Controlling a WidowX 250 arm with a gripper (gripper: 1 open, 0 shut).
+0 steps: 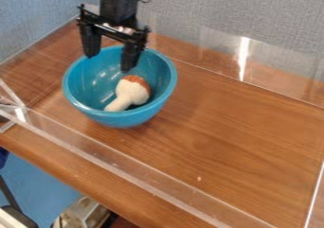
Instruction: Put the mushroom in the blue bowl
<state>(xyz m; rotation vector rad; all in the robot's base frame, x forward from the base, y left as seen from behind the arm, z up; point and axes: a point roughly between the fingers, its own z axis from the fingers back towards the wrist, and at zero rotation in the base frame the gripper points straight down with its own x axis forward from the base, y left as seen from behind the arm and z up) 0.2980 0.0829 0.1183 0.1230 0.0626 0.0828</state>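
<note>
The blue bowl [91,99] stands on the left part of the wooden table. Inside it the mushroom [128,93] lies on its side, cream stem toward the front left and orange-brown cap toward the back right. My gripper [110,54] hangs above the bowl's far rim, clear of the mushroom. Its two black fingers [89,41] stand wide apart and open, with nothing between them.
The wooden table [215,118] is ringed by low clear acrylic walls [247,54]. A grey-blue wall rises behind the arm. The floor shows below the table's front edge.
</note>
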